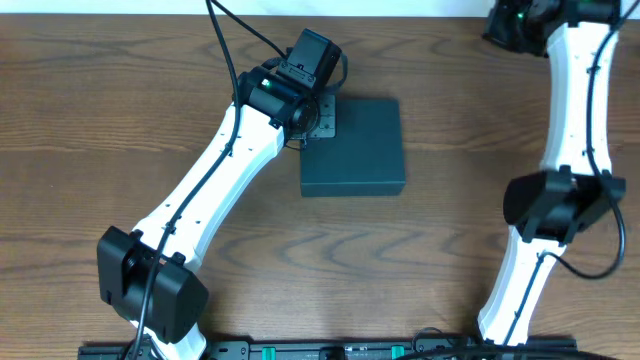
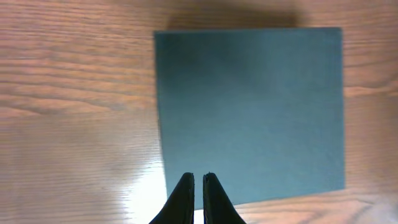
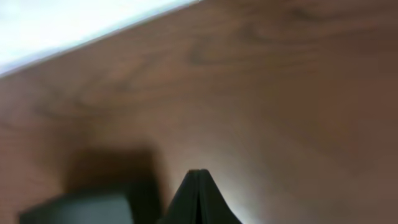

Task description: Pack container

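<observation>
Left gripper (image 2: 198,182) seen with fingers nearly touching, nothing held, over container (image 2: 249,106) edge. Container shown lid-closed, laid flat near middle of bench (image 1: 100,120). Right gripper (image 3: 198,177) pressed together, empty, by far edge, right of container.

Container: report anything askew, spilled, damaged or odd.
Nothing stands out. The container lies flat and closed on the table, edges straight, with no dents or spills visible. The left end effector, closed, is at one edge of it.

Container (image 2: 249,112) matt, smooth card; table (image 1: 120,120) wood-grain, slight sheen.
</observation>
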